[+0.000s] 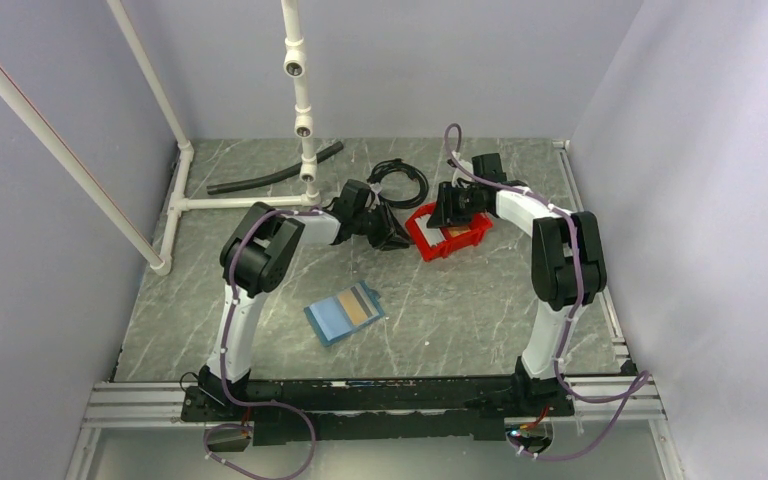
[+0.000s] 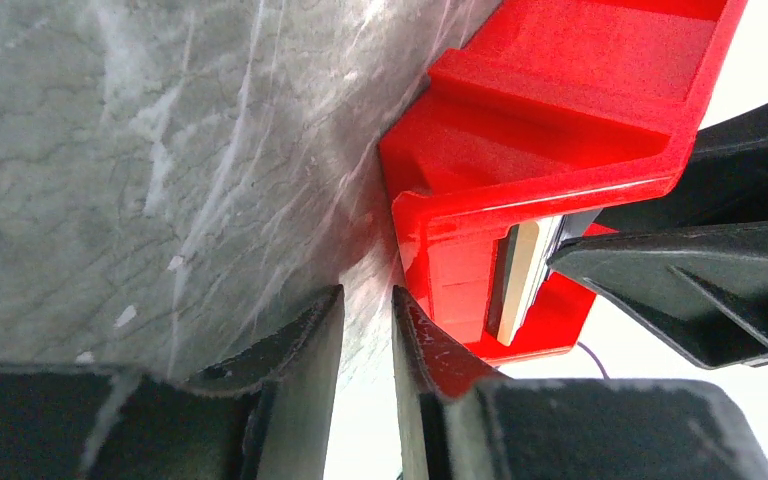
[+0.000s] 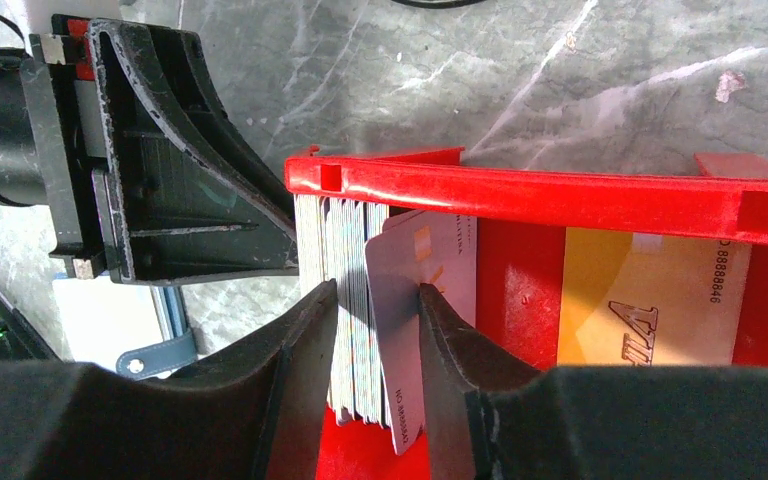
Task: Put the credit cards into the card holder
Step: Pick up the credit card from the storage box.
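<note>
The tan card (image 3: 650,300) lying in the bin (image 3: 560,195) is showing a sideways row of digits along its right edge, reading roughly 8888846, and big slanted letters beginning "VI", the rest hidden. The white card (image 3: 400,340) is carrying tiny sideways digits, too blurred to read.

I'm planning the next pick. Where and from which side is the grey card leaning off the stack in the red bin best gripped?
Likely by its free upper edge, coming down through the red bin's open top, one of the jaws on each flat face. The grey card stands on edge, leaning slightly off the stack, and the bin's walls block a sideways approach.
</note>
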You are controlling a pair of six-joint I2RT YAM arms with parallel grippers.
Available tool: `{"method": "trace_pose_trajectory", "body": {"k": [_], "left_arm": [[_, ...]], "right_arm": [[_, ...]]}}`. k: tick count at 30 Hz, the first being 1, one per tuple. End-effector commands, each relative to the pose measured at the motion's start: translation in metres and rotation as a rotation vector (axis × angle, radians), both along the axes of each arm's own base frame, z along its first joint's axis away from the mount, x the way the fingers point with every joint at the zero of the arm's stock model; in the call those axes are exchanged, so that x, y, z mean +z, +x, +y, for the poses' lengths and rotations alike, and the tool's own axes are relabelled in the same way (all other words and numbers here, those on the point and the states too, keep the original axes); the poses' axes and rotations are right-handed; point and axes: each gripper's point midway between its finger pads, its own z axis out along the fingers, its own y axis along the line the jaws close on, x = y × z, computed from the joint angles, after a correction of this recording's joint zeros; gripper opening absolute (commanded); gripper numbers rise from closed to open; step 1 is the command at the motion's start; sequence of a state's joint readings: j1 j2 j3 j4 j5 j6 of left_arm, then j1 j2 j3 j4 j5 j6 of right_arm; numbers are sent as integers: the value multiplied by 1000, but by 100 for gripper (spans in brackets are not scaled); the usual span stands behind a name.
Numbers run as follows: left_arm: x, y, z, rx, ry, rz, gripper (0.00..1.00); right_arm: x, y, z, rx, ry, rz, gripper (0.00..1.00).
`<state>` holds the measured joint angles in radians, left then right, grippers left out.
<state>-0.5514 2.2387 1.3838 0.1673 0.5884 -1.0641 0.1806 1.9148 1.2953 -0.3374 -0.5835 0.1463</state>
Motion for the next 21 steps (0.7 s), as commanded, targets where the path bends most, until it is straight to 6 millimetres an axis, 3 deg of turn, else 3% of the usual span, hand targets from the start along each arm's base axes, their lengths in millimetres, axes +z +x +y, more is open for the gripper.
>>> {"method": "trace_pose_trajectory", "body": {"k": [1,11,21], "left_arm": [[10,2,-21,-30,-43,-46,32],[14,2,-22,-35,-55,-53,32],[16,3,-25,-39,-63,-56,32]], "right_arm": [[33,-9,16,56,79,-48,37],[38,-12,14,57,79,-57,39],[36,-11,11,44,57,-59,13]]}}
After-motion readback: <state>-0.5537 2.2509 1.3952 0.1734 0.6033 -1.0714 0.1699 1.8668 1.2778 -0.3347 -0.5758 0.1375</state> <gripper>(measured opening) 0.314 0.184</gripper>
